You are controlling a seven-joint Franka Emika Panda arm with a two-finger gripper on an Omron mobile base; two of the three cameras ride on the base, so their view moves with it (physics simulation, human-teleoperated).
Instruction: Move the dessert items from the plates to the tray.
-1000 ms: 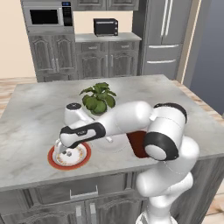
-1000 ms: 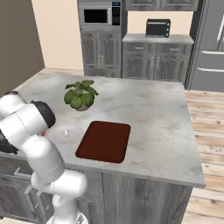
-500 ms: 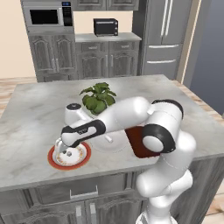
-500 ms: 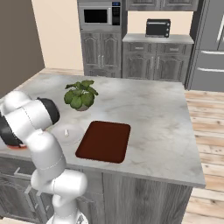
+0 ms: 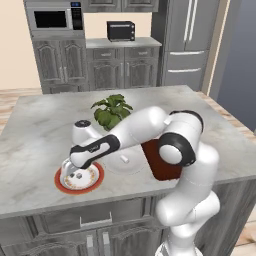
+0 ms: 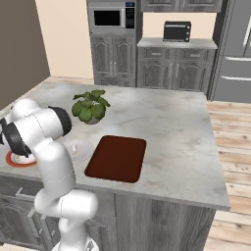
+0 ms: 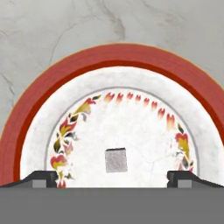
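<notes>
The grey marble bench [image 5: 40, 135] carried a dark red tray [image 6: 117, 158], a white plate [image 5: 131, 161] with one morsel [image 5: 124, 159], and a red-rimmed plate [image 7: 39, 100]. The claw [image 7: 112, 176] hung spread wide over its pale morsel [image 7: 116, 160].

A grey marble-topped island [image 5: 45, 125] with grey cabinet doors stands on a light wood plank floor [image 6: 230, 142]. Along the far cream wall [image 6: 63, 39] run grey cabinets [image 5: 107, 70] carrying a microwave [image 5: 50, 19] and a black toaster oven [image 5: 120, 30], with a steel refrigerator [image 5: 187, 42] to the right.
</notes>
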